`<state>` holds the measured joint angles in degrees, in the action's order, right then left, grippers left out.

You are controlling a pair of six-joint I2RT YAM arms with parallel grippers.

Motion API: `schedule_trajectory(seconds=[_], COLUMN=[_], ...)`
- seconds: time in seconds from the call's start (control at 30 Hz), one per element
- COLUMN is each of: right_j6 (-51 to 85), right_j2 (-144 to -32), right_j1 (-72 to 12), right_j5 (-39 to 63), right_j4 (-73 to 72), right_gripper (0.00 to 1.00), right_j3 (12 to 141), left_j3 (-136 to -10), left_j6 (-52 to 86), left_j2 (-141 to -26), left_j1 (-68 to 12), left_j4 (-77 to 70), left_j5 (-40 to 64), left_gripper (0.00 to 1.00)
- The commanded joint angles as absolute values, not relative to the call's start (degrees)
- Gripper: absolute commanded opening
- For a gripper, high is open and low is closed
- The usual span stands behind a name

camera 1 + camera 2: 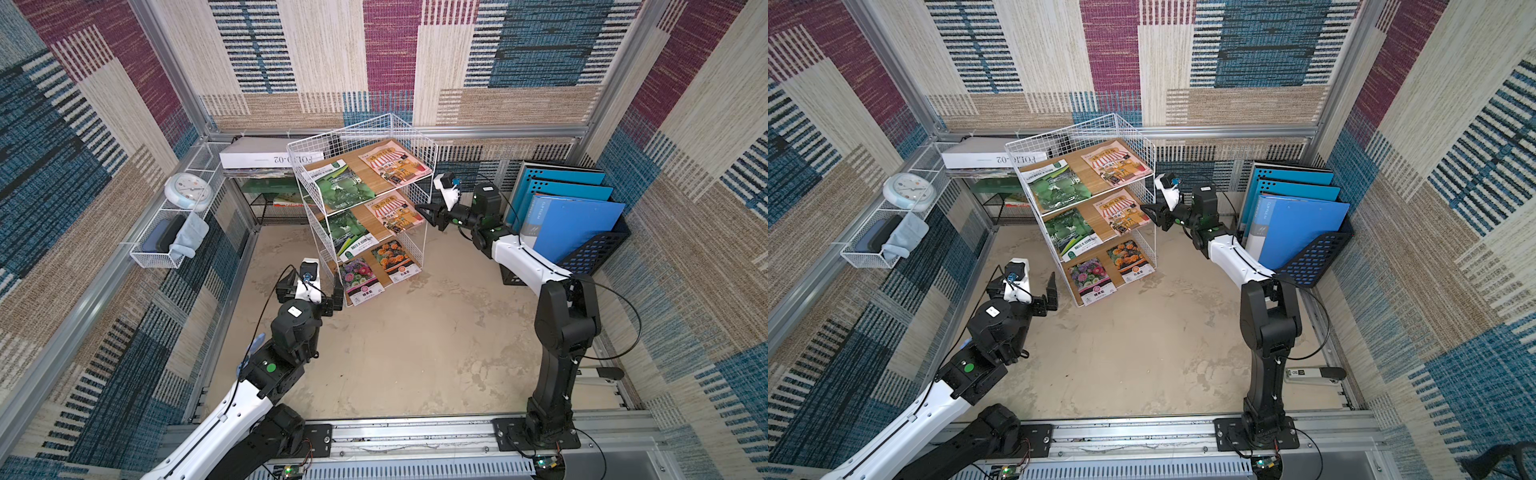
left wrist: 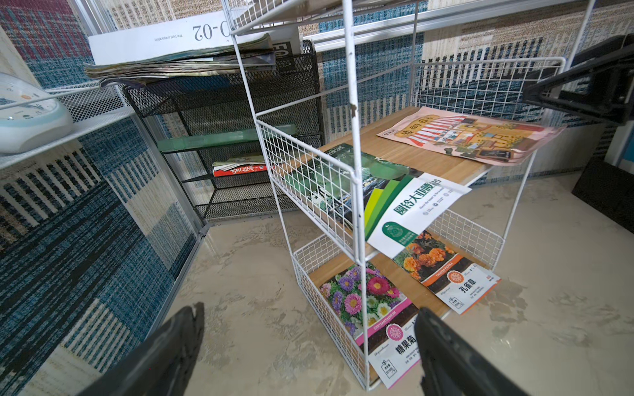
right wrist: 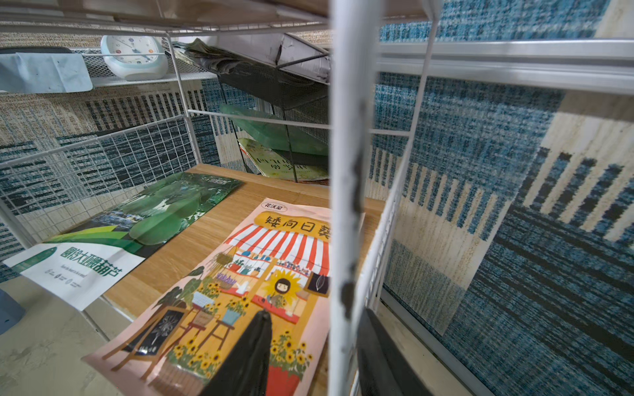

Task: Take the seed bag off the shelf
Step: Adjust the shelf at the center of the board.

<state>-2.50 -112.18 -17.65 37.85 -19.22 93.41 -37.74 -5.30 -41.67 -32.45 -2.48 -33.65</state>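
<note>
Right wrist view: the pink seed bag lies on the shelf's middle board, lower centre of frame. The right pincer is half-closed at its edge, grip unclear. The white post seems to sit between the jaws, so closing may clamp wire and drag the shelf. The left pincer gapes wide, empty.

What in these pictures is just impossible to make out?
- Whether the right gripper pinches the pink bag: right wrist view, shelf post blocks the gap; top views too small.
- White box label: shelf wires cover its middle, top and left wrist views.
- Clock time: too small from above, edge-cut in left wrist view, blurry in right.
</note>
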Motion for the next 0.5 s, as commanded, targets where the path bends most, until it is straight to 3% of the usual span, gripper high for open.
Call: schedule_trajectory(seconds=[0.0, 0.47], right_j6=[-1.79, 1.14], right_j2=[-112.49, -113.21], right_j1=[-17.84, -18.26], right_j5=[36.24, 34.11], right_j4=[-21.04, -24.87], right_gripper=[0.40, 0.15], right_j3=[93.69, 93.48], left_j3=[-38.14, -38.29], left_j6=[-5.54, -5.96], left_j2=[-41.67, -41.40], left_j1=[-32.52, -32.87], left_j4=[-2.55, -2.76], left_j5=[-34.10, -32.93], left_gripper=[0.99, 0.99])
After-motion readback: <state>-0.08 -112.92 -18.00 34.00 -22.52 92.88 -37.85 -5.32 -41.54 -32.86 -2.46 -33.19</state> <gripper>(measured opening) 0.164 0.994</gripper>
